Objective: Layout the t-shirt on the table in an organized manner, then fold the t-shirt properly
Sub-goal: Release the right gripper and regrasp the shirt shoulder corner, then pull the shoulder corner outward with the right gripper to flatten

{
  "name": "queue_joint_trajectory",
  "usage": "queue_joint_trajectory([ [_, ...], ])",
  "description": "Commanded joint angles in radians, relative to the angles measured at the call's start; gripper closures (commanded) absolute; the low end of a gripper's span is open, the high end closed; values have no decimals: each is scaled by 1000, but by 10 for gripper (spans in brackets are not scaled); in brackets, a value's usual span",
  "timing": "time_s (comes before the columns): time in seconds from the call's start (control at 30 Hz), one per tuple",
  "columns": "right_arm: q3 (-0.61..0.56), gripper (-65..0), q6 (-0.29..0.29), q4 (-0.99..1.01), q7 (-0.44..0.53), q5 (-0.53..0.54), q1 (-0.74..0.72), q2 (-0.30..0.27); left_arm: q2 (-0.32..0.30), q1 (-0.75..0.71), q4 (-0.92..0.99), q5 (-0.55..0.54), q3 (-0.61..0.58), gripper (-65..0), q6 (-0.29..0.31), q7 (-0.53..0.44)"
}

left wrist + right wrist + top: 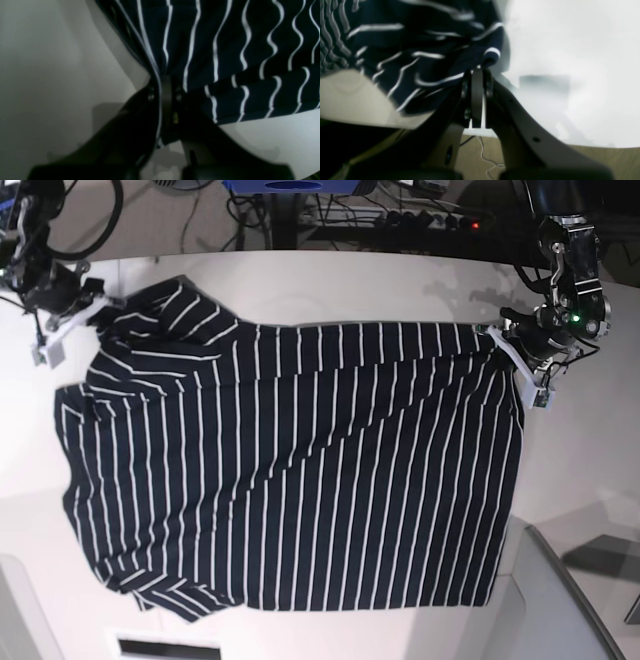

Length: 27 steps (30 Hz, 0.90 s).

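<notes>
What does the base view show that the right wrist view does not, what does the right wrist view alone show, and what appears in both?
Only the base view: the left pincer, closed on the striped t-shirt near its upper corner, and the shirt's long, mostly straight stripes running down to its far-side hem at the bottom of the picture.

Only the right wrist view: a thin pale cable lying on a brown surface beyond the table's edge.

Both: the right pincer, the bunched part of the shirt beside it, and the white table.
</notes>
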<state>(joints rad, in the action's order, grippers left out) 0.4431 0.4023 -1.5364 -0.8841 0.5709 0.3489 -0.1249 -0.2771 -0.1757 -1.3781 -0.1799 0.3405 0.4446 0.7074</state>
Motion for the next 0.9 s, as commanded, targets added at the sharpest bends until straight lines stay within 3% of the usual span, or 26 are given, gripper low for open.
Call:
queue_joint_trajectory([
  [0.0,6,0,2,-25,-8,7,11,-11,-15,5,-14,-2,1,0,-2,-12],
  [0.1,12,0,2,-28,-20,7,43,9,-15,5,-17,-2,-2,0,-2,-12],
  [0.47,202,0,1,-60,-96,-2,105,112,-15,-9,-22,-2,-2,0,-2,-12],
  [0.73,227,-6,5,-62,-166,5,103,126,-15,-9,-22,-2,-2,0,-2,-12],
  [0.87,228,-155,7,-134,-226,5,108,127,-15,-9,-22,-2,-2,0,-2,-12],
])
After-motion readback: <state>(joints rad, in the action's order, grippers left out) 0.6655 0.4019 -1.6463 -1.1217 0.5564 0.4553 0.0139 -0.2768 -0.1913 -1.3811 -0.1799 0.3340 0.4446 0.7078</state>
